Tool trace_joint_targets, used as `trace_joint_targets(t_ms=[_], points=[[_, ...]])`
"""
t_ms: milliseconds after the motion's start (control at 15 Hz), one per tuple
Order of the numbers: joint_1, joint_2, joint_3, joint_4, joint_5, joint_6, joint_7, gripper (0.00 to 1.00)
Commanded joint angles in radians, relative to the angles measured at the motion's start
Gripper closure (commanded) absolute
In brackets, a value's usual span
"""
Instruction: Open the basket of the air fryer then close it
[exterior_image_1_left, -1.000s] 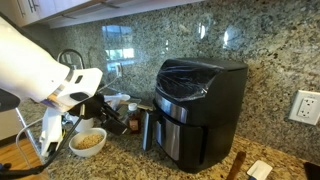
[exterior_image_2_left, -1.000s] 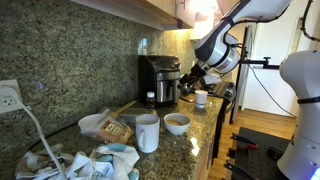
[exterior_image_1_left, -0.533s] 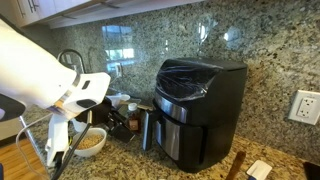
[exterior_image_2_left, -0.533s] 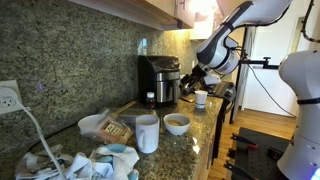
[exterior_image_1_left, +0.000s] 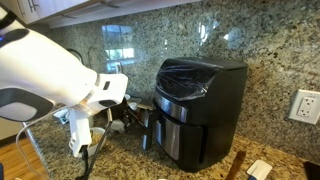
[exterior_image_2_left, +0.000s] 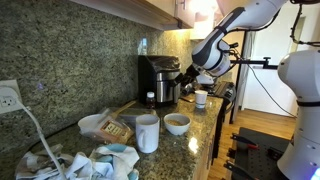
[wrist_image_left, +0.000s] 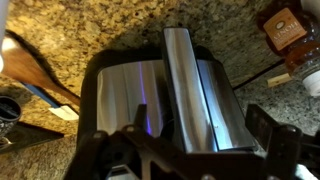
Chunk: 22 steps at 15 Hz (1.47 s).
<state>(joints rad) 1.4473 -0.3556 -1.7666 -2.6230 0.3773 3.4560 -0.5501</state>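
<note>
The black air fryer (exterior_image_1_left: 205, 100) stands on the granite counter against the wall. It also shows in an exterior view (exterior_image_2_left: 158, 75) and fills the wrist view (wrist_image_left: 150, 100). Its basket (exterior_image_1_left: 190, 140) sits pushed in under the silver band (wrist_image_left: 185, 80), with the silver handle (exterior_image_1_left: 147, 130) sticking out in front. My gripper (exterior_image_1_left: 127, 118) is open and empty, just in front of the handle. In the wrist view its fingers (wrist_image_left: 185, 150) spread wide on either side of the handle. It also shows in an exterior view (exterior_image_2_left: 187, 82).
A bowl of grains (exterior_image_2_left: 177, 123), a white cup (exterior_image_2_left: 148, 132) and a second cup (exterior_image_2_left: 201, 98) stand on the counter. A wooden spatula (exterior_image_1_left: 237, 165) lies beside the fryer, a wall outlet (exterior_image_1_left: 305, 107) beyond it. A bottle (wrist_image_left: 285, 30) stands nearby.
My arm has moved toward the air fryer's front. It now partly hides the bowl of grains in one exterior view. The gripper has come close to the basket handle.
</note>
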Motion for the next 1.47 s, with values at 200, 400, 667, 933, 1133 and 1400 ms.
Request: trace_joint_targets(t_ms=[200,400,667,933,1133,1400], points=[[0.235,-0.085,-0.231,0.124,-0.058,0.0,0.035,0.0],[0.339,-0.128,-0.325,0.167,-0.07,0.0,0.031,0.0],[0.466,-0.155,-0.465,0.212,-0.212,-0.003,0.144,0.0],[0.541,-0.138,-0.548,0.223,-0.236,-0.002,0.175,0.0],[0.566,-0.112,-0.571,0.211,-0.239,-0.002,0.183,0.0],[0.551,-0.084,-0.553,0.188,-0.243,-0.002,0.193,0.0]])
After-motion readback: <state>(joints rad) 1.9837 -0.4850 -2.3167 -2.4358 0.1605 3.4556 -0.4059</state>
